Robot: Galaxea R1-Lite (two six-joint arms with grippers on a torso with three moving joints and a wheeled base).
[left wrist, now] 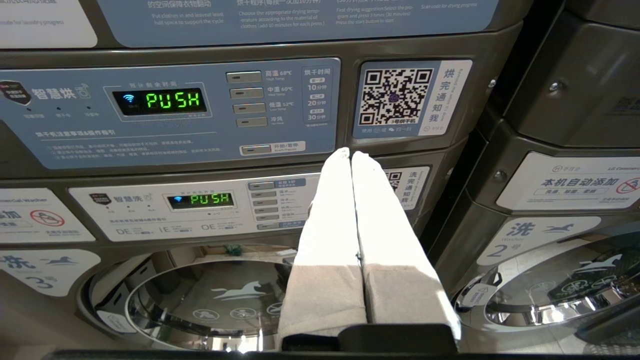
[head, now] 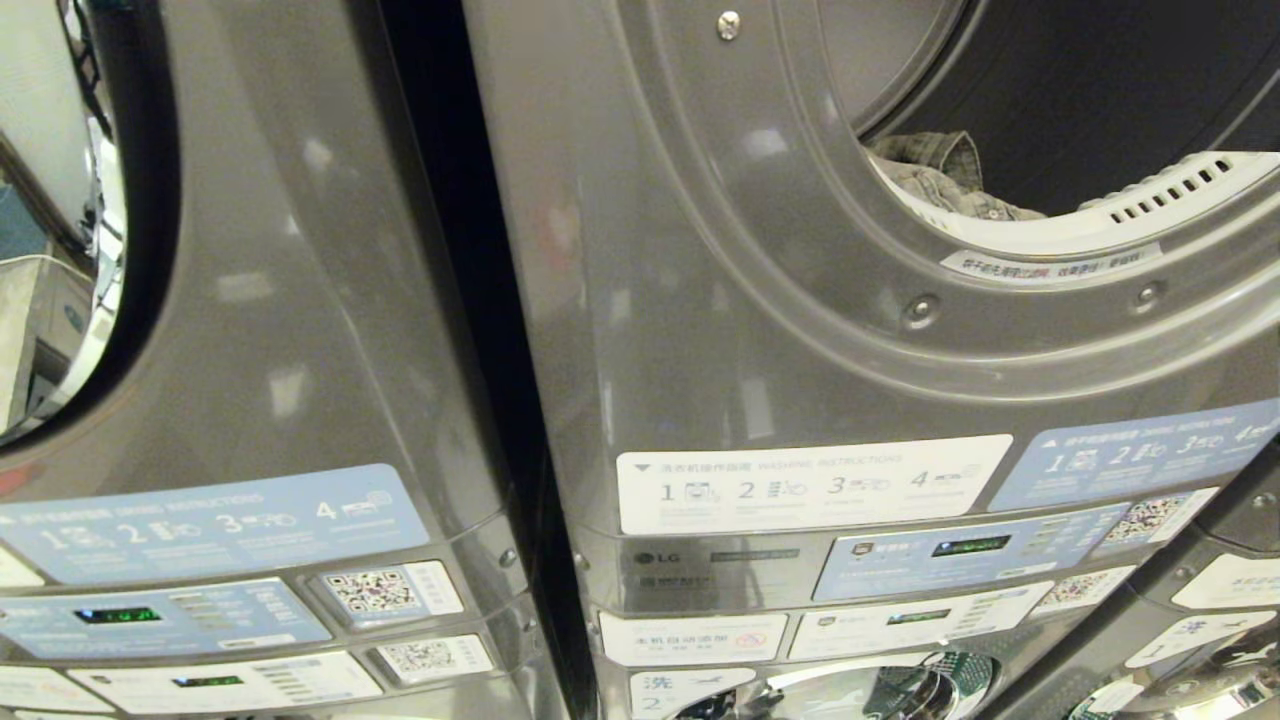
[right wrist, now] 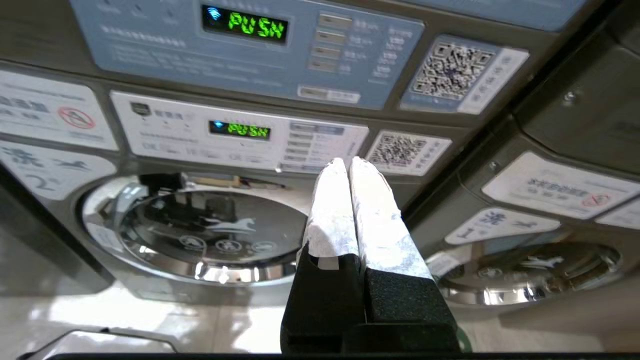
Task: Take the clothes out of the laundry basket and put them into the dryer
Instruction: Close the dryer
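A: Where are the clothes (head: 940,175)?

B: One crumpled grey-green garment lies inside the dryer drum (head: 1100,80), just behind the lower left of the white perforated lip (head: 1150,200) of the open dryer (head: 760,300). That shows only in the head view. The laundry basket is in none of the pictures.

A: And the fingers, relative to that garment?

B: Neither gripper appears in the head view, so both are well apart from the drum opening. The right gripper (right wrist: 348,161) points at the lower machine's white control panel (right wrist: 240,135), below the blue dryer panel (right wrist: 250,45) whose display reads PUSH. Its white-wrapped fingers (right wrist: 330,210) are pressed together tip to tip, with nothing between them.

A: The left one?

B: The left gripper (left wrist: 351,153) faces the neighbouring stack of machines. Its tips sit in front of the seam beneath the blue panel (left wrist: 170,110), just beside the QR code sticker (left wrist: 397,97). Its fingers (left wrist: 325,225) are also pressed together and empty.

A: So no cloth at either pair?

B: None visible. Below each gripper a chrome-ringed washer door (right wrist: 200,235) shows, closed, and the left wrist view shows another (left wrist: 210,300). In the head view the white instruction sticker (head: 810,485) sits below the drum opening, with the LG badge (head: 655,558) under it.
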